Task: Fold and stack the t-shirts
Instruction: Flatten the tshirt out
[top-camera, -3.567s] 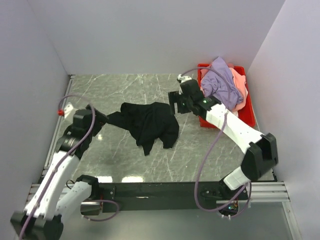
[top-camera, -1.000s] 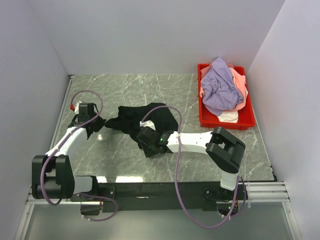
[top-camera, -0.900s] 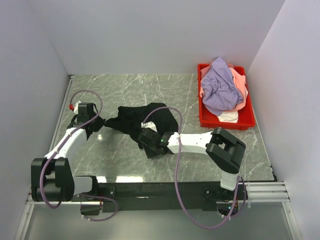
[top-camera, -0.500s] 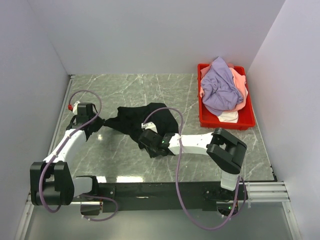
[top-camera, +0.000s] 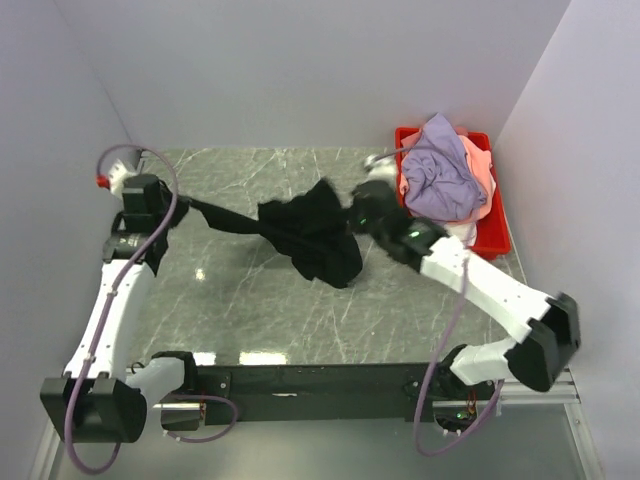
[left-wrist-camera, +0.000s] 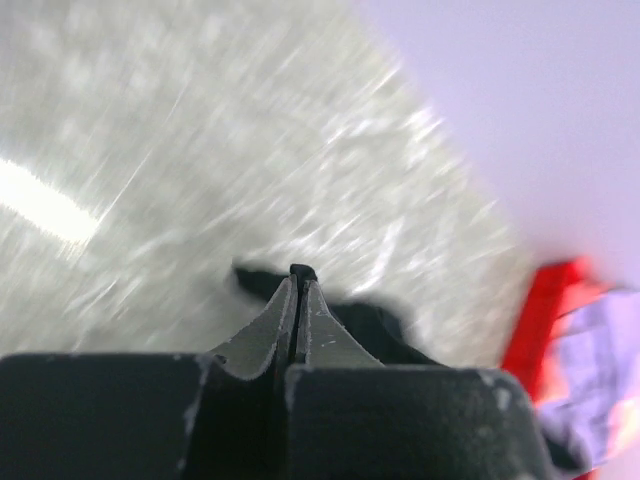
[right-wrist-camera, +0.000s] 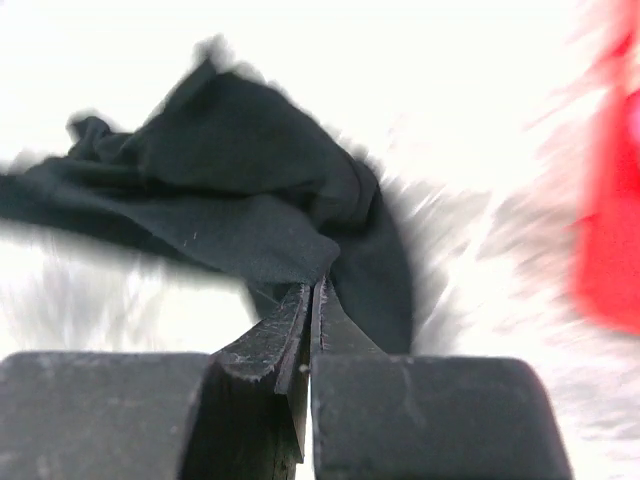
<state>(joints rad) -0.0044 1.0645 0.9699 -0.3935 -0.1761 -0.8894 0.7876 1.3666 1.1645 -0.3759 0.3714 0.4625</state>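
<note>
The black t-shirt (top-camera: 312, 237) hangs stretched between both grippers above the marble table (top-camera: 240, 300). My left gripper (top-camera: 172, 207) at the far left is shut on a thin pulled-out corner of it, and black cloth shows at the jaw tips (left-wrist-camera: 297, 272). My right gripper (top-camera: 353, 214) is shut on the shirt's right side (right-wrist-camera: 312, 286), with the bunched black t-shirt (right-wrist-camera: 230, 190) hanging just beyond it. A lavender t-shirt (top-camera: 440, 165), a salmon-pink one (top-camera: 482, 178) and a white one (top-camera: 463, 232) lie heaped in the red bin (top-camera: 494, 238).
The red bin stands at the back right corner, close behind my right arm. Grey walls close in the table at the back and on both sides. The black front rail (top-camera: 300, 380) carries the arm bases.
The right gripper shut on the black shirt and swung up to the back right. The left gripper moved back and left. The shirt is now pulled out between them.
</note>
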